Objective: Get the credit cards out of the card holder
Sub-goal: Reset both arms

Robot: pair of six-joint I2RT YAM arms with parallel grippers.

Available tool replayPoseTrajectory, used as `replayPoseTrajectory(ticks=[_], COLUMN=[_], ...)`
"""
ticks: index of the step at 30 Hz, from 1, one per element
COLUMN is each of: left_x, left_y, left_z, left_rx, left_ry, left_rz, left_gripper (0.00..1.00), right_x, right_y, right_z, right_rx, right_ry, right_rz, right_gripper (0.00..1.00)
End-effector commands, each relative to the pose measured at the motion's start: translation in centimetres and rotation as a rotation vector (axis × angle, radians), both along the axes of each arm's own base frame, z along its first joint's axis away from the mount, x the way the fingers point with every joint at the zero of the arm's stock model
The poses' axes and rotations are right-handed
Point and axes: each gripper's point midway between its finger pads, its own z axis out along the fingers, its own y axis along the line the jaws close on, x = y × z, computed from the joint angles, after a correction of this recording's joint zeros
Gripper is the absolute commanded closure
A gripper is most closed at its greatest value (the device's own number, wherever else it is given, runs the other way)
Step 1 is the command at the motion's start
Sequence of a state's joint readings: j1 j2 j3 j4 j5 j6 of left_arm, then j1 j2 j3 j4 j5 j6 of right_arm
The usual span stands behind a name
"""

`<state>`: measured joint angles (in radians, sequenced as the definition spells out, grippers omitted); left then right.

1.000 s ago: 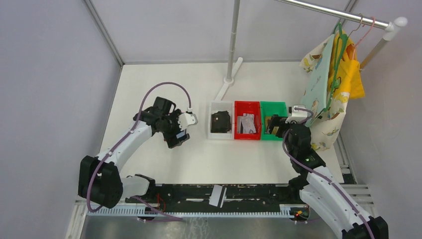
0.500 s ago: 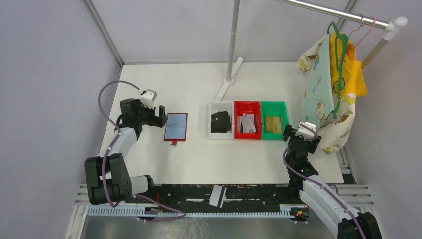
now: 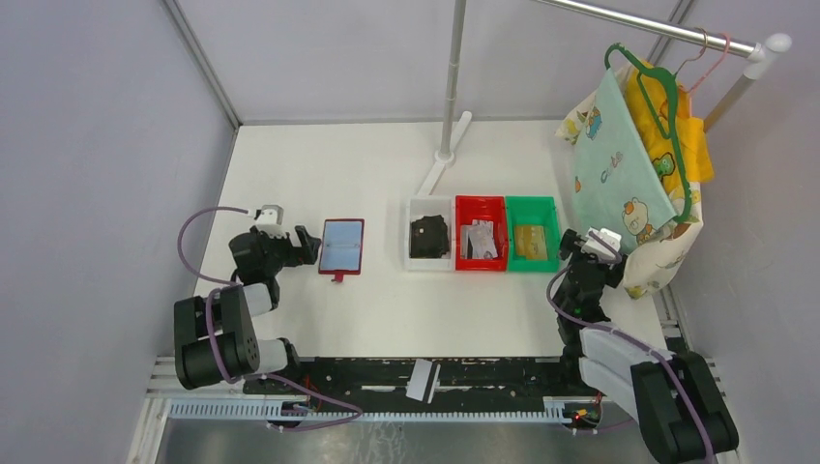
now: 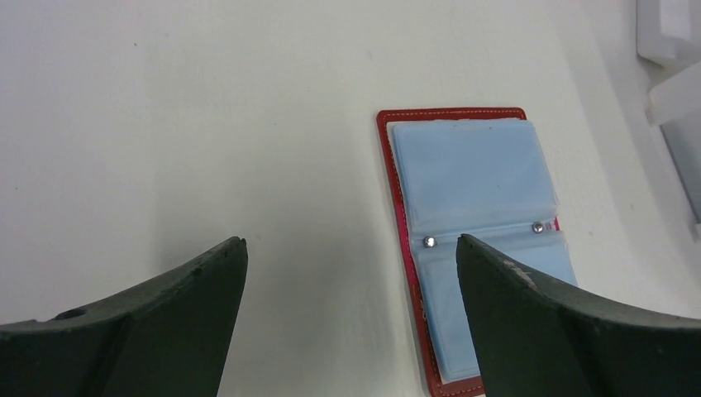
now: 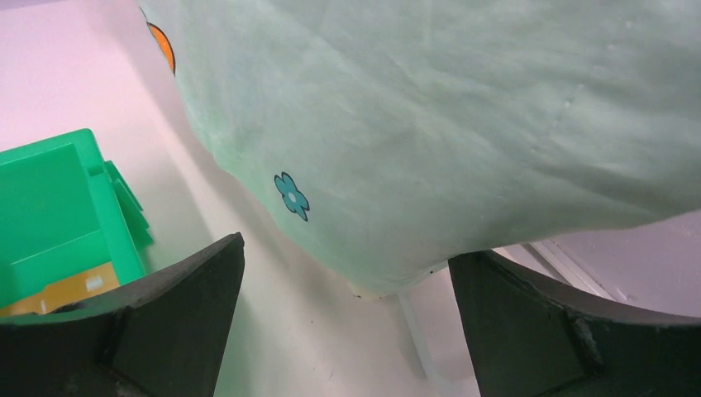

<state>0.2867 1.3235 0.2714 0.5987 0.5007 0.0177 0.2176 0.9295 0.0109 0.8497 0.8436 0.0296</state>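
Note:
The red card holder (image 3: 342, 246) lies open and flat on the table, its grey-blue pockets facing up; in the left wrist view (image 4: 479, 240) no card shows in them. My left gripper (image 3: 307, 247) is open and empty just left of it (image 4: 351, 241). A dark card (image 3: 428, 236) lies in the white bin, silvery-grey cards (image 3: 479, 240) in the red bin, and a golden-tan card (image 3: 529, 242) in the green bin, also seen in the right wrist view (image 5: 58, 291). My right gripper (image 3: 572, 244) is open and empty (image 5: 346, 246), just right of the green bin.
The white bin (image 3: 412, 206), red bin (image 3: 481, 202) and green bin (image 3: 532, 202) stand in a row at mid table. A pole base (image 3: 445, 155) stands behind them. Hung cloths (image 3: 619, 164) on a rail hang close over my right gripper (image 5: 430, 124).
My left arm has drawn back toward its base, leaving the card holder open on the table. My right arm has pulled back from the green bin. The hung cloth has swung left.

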Motion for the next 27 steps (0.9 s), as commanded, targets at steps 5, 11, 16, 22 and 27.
replayPoseTrajectory(ticks=[5,11,16,22,27], left_x=[2.8,3.4,3.6,4.7,4.8], left_y=[1.2,1.1,0.9,0.5,0.4], left_z=[7.0,6.0,5.3,4.1,4.1], left_rx=[0.017,0.041,0.102,0.152,0.145], left_ry=[-0.380,-0.385,-0.372,-0.330,-0.333], left_rz=[0.074,0.087,0.135,0.149,0.146], left_gripper=[0.00,0.00,0.00,0.00,0.00], right_x=[-0.8,0.5,1.2,1.6,1.8], right_y=[-0.1,0.9,3.1,3.0,2.8], right_z=[-2.2,-2.2,-2.1,-2.3,-2.6], right_rx=[-0.078,-0.113,-0.169,-0.165,-0.141], right_ry=[0.036,0.048,0.045,0.054,0.054], right_rz=[0.056,0.134,0.300,0.300,0.310], right_gripper=[0.02,0.02,0.02,0.02,0.02])
